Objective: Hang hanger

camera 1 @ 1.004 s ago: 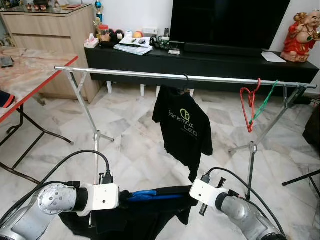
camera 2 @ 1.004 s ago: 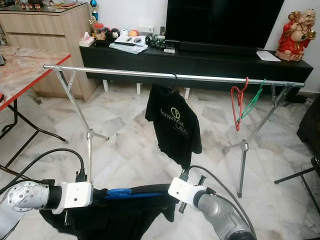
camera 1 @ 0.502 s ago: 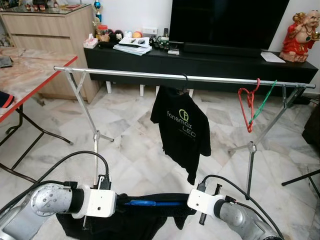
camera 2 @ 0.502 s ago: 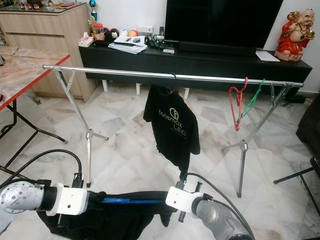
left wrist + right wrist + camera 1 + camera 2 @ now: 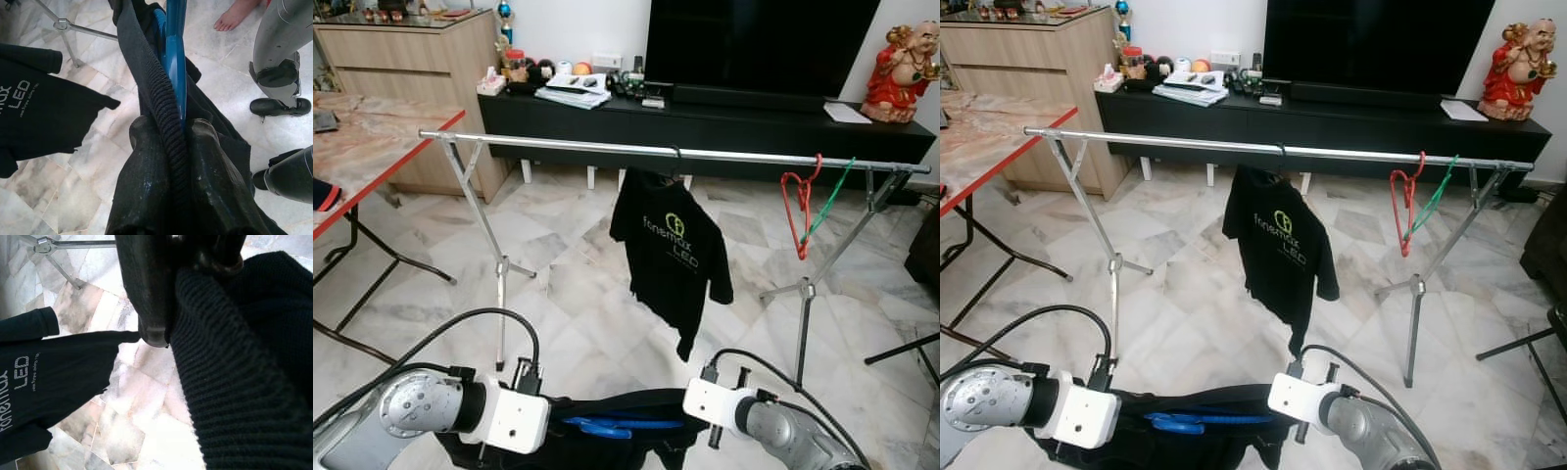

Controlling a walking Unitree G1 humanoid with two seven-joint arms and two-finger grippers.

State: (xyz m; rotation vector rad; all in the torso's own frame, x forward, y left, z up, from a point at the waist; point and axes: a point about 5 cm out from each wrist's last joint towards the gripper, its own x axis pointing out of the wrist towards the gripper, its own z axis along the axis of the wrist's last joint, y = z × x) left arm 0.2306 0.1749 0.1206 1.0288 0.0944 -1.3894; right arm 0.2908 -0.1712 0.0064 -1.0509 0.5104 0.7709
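A blue hanger (image 5: 607, 427) lies inside a black garment (image 5: 636, 446) held low between my two arms. My left gripper (image 5: 173, 132) is shut on the garment's ribbed collar and the blue hanger (image 5: 175, 58). My right gripper (image 5: 188, 264) is shut on the other side of the black garment (image 5: 239, 382). Ahead stands a silver clothes rail (image 5: 558, 146). A black T-shirt (image 5: 671, 255) with a printed logo hangs from its middle. A red hanger (image 5: 800, 206) and a green hanger (image 5: 832, 201) hang near its right end. Both grippers sit well below the rail.
A red-edged marble table (image 5: 372, 147) stands at the left. A black TV console (image 5: 705, 122) runs behind the rail, with a red statue (image 5: 898, 59) on it. A black stand leg (image 5: 901, 348) is at the right. A person's bare foot (image 5: 237, 14) rests on the floor.
Both arms have shifted slightly with the garment and blue hanger, which now sit lower in view. The hanging T-shirt has swung slightly.
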